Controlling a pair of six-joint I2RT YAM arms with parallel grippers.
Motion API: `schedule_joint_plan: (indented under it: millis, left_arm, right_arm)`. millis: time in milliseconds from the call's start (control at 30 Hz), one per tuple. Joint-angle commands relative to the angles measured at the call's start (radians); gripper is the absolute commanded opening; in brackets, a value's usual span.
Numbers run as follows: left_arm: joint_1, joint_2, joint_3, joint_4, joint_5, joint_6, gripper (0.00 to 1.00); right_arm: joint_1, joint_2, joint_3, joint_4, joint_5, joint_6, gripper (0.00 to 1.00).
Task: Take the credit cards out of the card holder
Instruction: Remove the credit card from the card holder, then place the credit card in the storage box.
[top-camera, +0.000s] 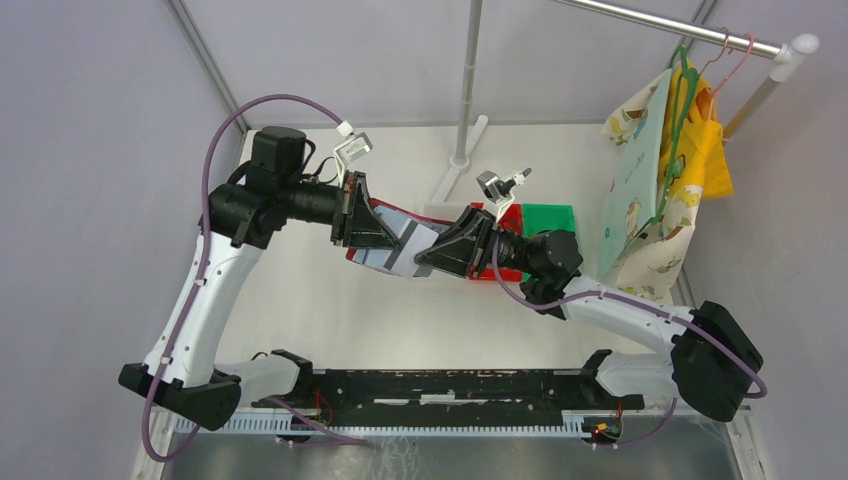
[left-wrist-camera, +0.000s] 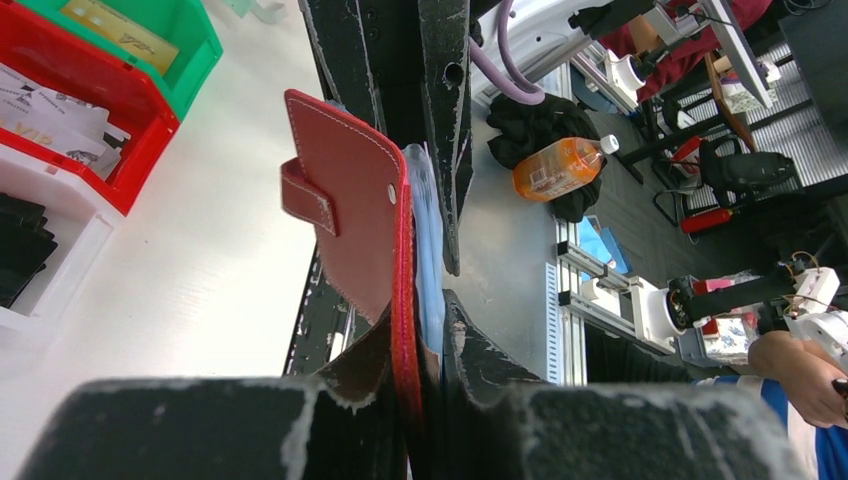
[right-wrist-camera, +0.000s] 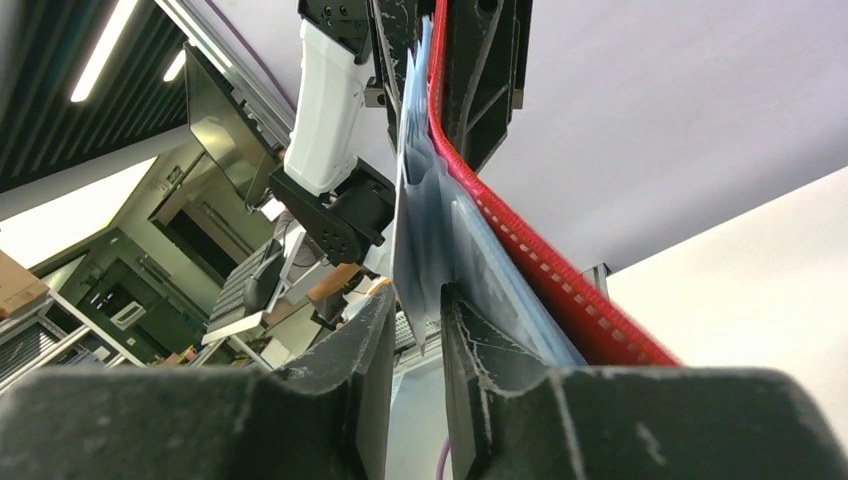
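The card holder (top-camera: 408, 243) is a red wallet held in the air between the two arms, its grey-blue inside facing up. My left gripper (left-wrist-camera: 420, 320) is shut on its near edge, and the red cover with the snap tab (left-wrist-camera: 345, 210) stands up from the jaws. My right gripper (right-wrist-camera: 417, 300) is at the opposite end, jaws slightly apart. A thin grey-blue sheet (right-wrist-camera: 412, 240) from the wallet's inside hangs loose in that gap; card or pocket flap, I cannot tell. Credit cards lie in the bins: golden-tan (left-wrist-camera: 120, 28), pale (left-wrist-camera: 50, 105), dark (left-wrist-camera: 20, 250).
Green bin (left-wrist-camera: 190, 40), red bin (left-wrist-camera: 130, 150) and white bin (left-wrist-camera: 70, 240) stand in a row on the white table to the right of the wallet. A clothes rail with hangers and cloths (top-camera: 660, 170) fills the back right. A pole stand (top-camera: 462, 150) rises at the back centre.
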Motion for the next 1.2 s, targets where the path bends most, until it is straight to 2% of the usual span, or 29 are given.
schedule_joint_plan:
  millis: [0, 100, 200, 433, 533, 700, 867, 933, 1000, 1167]
  left_arm:
    - [0.001, -0.029, 0.020, 0.025, 0.003, 0.042, 0.02]
    - [0.002, -0.028, 0.020, 0.020, -0.027, 0.056, 0.02]
    - [0.002, -0.028, 0.029, 0.020, -0.066, 0.062, 0.02]
    - [0.005, -0.006, 0.065, -0.034, -0.164, 0.117, 0.02]
    - [0.007, -0.006, 0.068, -0.041, -0.233, 0.129, 0.02]
    - [0.009, -0.002, 0.084, -0.059, -0.338, 0.173, 0.02]
    - [0.008, 0.004, 0.087, -0.059, -0.458, 0.191, 0.02]
    - [0.009, 0.008, 0.092, -0.076, -0.449, 0.214, 0.02]
    - [0.007, -0.003, 0.089, -0.071, -0.425, 0.206, 0.02]
    - [0.009, -0.029, 0.093, -0.043, -0.404, 0.187, 0.03]
  right_arm:
    - [0.001, -0.001, 0.051, 0.119, 0.011, 0.033, 0.26]
    - [-0.001, -0.012, 0.056, 0.121, 0.002, 0.028, 0.18]
    - [-0.017, -0.039, 0.051, 0.090, -0.012, 0.013, 0.02]
    - [-0.150, -0.157, -0.046, -0.011, -0.074, 0.017, 0.00]
    - [-0.223, -0.225, -0.055, -0.176, -0.143, -0.051, 0.00]
    - [-0.381, -0.317, -0.021, -0.588, -0.240, -0.246, 0.00]
    - [-0.528, -0.349, 0.064, -1.122, -0.109, -0.571, 0.00]
    - [-0.552, -0.308, 0.101, -1.287, -0.013, -0.692, 0.00]
    - [-0.562, -0.267, 0.106, -1.352, 0.062, -0.759, 0.00]
    - [-0.565, -0.126, 0.104, -1.373, 0.157, -0.832, 0.00]
